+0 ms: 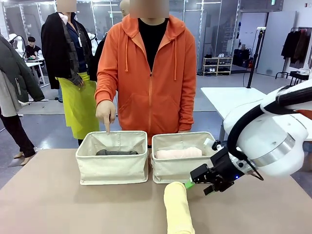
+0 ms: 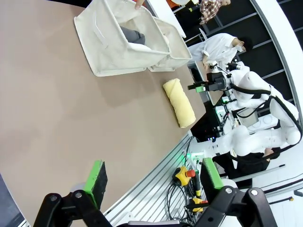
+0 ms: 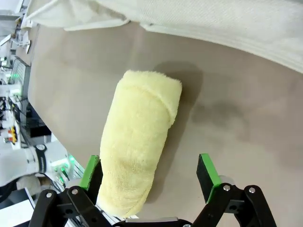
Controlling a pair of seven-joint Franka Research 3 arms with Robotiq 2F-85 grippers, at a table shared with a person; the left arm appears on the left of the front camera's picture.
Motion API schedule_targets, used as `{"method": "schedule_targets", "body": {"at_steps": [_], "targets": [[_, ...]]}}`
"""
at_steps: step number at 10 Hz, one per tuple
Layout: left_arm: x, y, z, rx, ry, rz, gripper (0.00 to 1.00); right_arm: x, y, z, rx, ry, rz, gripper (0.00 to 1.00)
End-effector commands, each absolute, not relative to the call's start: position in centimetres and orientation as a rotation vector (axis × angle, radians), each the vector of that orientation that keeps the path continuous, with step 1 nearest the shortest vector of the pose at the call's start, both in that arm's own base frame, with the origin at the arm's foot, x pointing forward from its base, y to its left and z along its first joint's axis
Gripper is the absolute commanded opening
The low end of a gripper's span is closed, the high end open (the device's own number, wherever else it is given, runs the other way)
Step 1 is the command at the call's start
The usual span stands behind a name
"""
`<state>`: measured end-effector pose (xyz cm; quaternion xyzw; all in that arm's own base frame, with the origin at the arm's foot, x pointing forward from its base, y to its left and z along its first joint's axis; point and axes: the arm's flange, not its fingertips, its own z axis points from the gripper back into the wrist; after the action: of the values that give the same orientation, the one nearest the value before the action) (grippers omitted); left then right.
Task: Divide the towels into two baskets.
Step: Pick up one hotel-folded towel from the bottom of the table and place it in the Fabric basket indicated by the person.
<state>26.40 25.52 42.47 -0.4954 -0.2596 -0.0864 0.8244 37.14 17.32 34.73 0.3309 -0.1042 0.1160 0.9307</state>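
On the table (image 1: 58, 204), all placed relative to the yellow towel (image 1: 178, 209): beyond it, two cream baskets side by side and touching; left basket (image 1: 112, 163) holding a dark grey towel (image 1: 116, 152), person's hand (image 1: 105, 113) pointing a finger down into it; right basket (image 1: 179, 163) holding a pink towel (image 1: 178, 153). Right gripper (image 1: 191, 184) just beside the yellow towel's far end, jaws spread wide, nothing held, one green pad (image 3: 90, 171) next to the roll. Left gripper (image 2: 154, 177) well apart from the yellow towel, over bare tabletop near the edge, jaws wide apart, empty.
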Motion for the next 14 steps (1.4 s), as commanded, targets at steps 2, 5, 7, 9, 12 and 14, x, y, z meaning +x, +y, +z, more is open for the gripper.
{"method": "schedule_targets", "body": {"at_steps": [2, 5, 7, 9, 12, 14], "targets": [[26.1, 25.6, 42.8, -1.052, -0.565, -0.186, 1.00, 36.7, 19.9, 34.4, 0.619, -0.178, 0.263, 1.00], [26.1, 25.6, 42.8, -1.052, -0.565, -0.186, 1.00, 36.7, 22.0, 34.0, 0.604, -0.176, 0.280, 1.00], [26.1, 25.6, 42.8, -1.052, -0.565, -0.186, 1.00, 36.7, 23.6, 32.9, 0.589, -0.154, 0.289, 1.00], [26.1, 25.6, 42.8, -1.052, -0.565, -0.186, 1.00, 36.8, 24.9, 32.3, 0.581, -0.155, 0.311, 1.00], [26.1, 25.6, 42.8, -1.052, -0.565, -0.186, 1.00, 36.0, 26.5, 31.0, 0.547, -0.112, 0.367, 1.00], [26.1, 25.6, 42.8, -1.052, -0.565, -0.186, 1.00, 35.8, 26.7, 31.0, 0.544, -0.107, 0.441, 0.96]]}}
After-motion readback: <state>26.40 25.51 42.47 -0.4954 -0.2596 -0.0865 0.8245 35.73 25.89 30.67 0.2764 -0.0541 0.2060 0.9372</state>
